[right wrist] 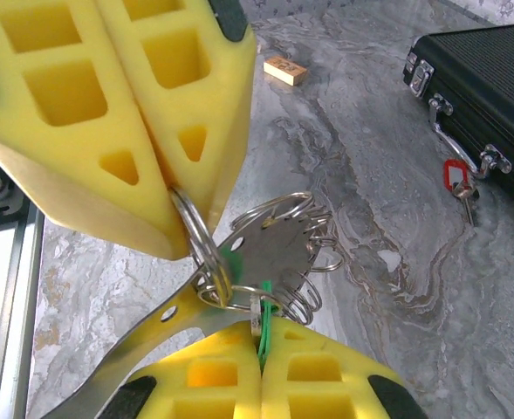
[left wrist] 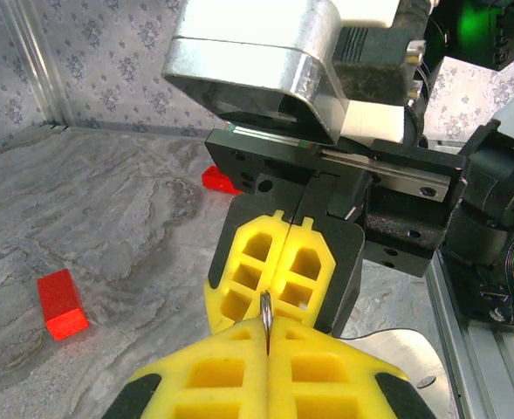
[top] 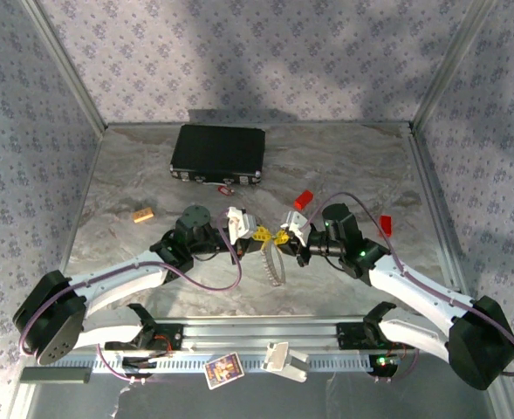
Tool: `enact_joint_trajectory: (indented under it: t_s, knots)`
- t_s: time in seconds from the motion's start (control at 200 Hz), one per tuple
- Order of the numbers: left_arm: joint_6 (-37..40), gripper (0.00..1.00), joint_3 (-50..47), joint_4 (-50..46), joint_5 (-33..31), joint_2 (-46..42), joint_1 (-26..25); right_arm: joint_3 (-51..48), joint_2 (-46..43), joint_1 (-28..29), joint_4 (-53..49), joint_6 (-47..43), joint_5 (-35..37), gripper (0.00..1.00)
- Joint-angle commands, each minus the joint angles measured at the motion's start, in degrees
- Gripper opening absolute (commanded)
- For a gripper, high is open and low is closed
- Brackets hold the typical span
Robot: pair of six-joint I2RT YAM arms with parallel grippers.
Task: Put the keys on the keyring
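Above mid-table, left claw (top: pixel 259 234) clamps keyring (right wrist: pixel 278 249) — right claw (top: pixel 282 236) too, near its green tag (right wrist: pixel 262 321).

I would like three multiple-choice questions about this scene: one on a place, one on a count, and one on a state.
1. Where does the red key lie?
A. beside the black case
B. inside the case
C. on top of the case

2. How many red blocks are there?
A. none
B. two
C. five

3. What is the state of the left tool?
A. wide open
B. shut on a red block
C. shut on the keyring

Answers:
1 A: the key lies just off the case's latch side.
2 B: the top view shows two, both near the right arm.
3 C: it pinches one metal ring of the keyring.
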Motion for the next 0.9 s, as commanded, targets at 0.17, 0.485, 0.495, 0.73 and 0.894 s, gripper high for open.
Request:
enact_joint_trajectory:
  t_s: [0.17,0.485,0.495,0.73,0.894]
  knots:
    - [1.87,0.0,0.86,0.43,0.0,-1.63,-0.4,5.32,-2.94,0.05,-9.26,-4.93,0.32,0.0]
    - [2.99,0.0,1.04,-1.02,-1.46,-1.88,-0.4,7.93,-4.81,-0.37,-15.01,-7.47,1.86,0.0]
    - [3.09,0.0,1.04,-1.14,-1.67,-1.91,-0.41,7.96,-4.85,-0.38,-15.17,-7.54,1.95,0.0]
    - [4.44,0.0,1.04,-3.32,-3.93,-1.8,-0.41,9.27,-7.29,-0.65,-18.57,-9.39,5.35,0.0]
    - [3.57,0.03,1.17,-3.14,-4.23,-0.95,-0.41,10.85,-7.22,-0.19,-19.43,-9.36,5.36,0.0]
